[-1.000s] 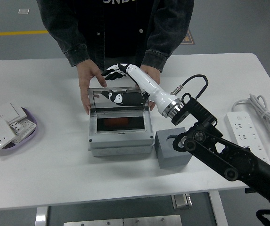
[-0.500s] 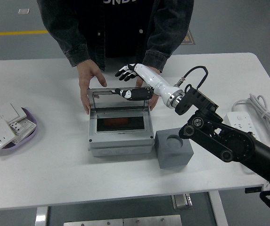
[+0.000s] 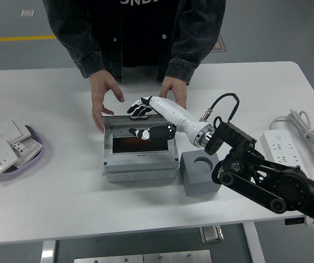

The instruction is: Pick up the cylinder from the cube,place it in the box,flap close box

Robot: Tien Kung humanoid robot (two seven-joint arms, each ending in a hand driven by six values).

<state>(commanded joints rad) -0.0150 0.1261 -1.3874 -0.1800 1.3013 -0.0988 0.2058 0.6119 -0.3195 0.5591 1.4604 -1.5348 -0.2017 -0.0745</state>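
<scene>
A grey box (image 3: 140, 161) stands mid-table with its clear flap lid (image 3: 140, 131) tilted partly down. Something red shows inside through the window. My right hand (image 3: 140, 108) reaches over the box from the right, fingers spread flat on the lid's top edge, holding nothing. A grey cube (image 3: 201, 173) with an empty round hole stands right of the box. The cylinder is the red thing inside the box. A person's two hands (image 3: 103, 96) hold behind the box at its back corners. My left arm is out of view.
A purple dish (image 3: 14, 149) with white wall switches sits at the left. A white power strip (image 3: 286, 150) with coiled cable lies at the right. The person stands at the far edge.
My right hand has come down and toward me onto the lid, and the lid has tipped from upright to partly closed. The person's hands stay behind the box.
</scene>
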